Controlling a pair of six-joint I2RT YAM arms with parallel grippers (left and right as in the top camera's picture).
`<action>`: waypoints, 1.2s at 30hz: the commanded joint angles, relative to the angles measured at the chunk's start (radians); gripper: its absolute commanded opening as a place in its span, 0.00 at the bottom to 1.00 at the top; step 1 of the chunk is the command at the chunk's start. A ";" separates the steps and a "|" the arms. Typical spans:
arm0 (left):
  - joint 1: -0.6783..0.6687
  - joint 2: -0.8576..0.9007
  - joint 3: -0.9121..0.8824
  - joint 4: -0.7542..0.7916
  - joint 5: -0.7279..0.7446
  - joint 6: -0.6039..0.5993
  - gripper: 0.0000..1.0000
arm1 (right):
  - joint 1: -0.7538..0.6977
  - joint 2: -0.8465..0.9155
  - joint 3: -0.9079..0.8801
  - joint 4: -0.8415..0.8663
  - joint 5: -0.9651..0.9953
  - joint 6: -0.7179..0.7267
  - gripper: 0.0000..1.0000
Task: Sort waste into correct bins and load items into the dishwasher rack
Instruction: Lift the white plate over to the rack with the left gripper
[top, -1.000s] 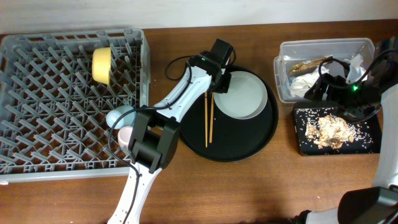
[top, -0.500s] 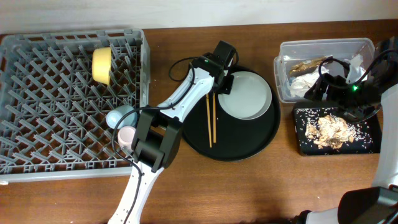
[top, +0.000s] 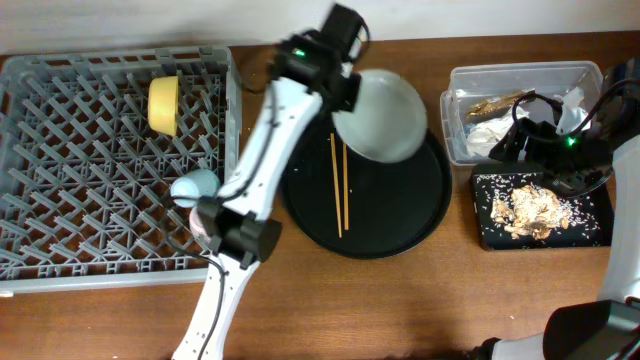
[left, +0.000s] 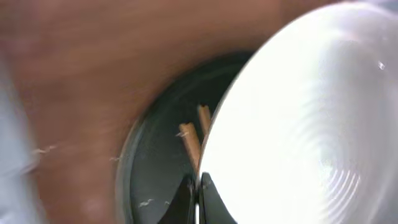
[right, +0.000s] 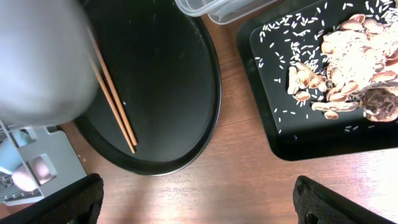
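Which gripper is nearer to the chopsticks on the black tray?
Left. The left gripper grips the white plate by its rim, right by the far ends of the chopsticks; the right gripper sits open beyond the tray's right edge, beside the scrap bin.

Motion-blurred plate (left: 298, 124) past the left wrist view's edge, chopsticks (left: 189, 142) half behind it.

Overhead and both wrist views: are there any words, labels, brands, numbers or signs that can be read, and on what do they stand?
None: no readable text in any view.
The dish rack, plate, round black tray, clear bin and square black tray show no lettering.
The left wrist view is blurred; nothing like print shows in it.
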 joint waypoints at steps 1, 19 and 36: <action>0.057 -0.077 0.116 -0.087 -0.187 0.020 0.01 | -0.002 -0.005 -0.002 -0.003 -0.006 0.000 0.98; 0.394 -0.950 -0.682 -0.156 -0.671 -0.069 0.00 | -0.002 -0.005 -0.002 -0.012 -0.005 -0.001 0.99; 0.440 -1.188 -1.466 0.568 -0.844 0.472 0.00 | -0.001 -0.005 -0.002 0.017 0.002 -0.001 0.99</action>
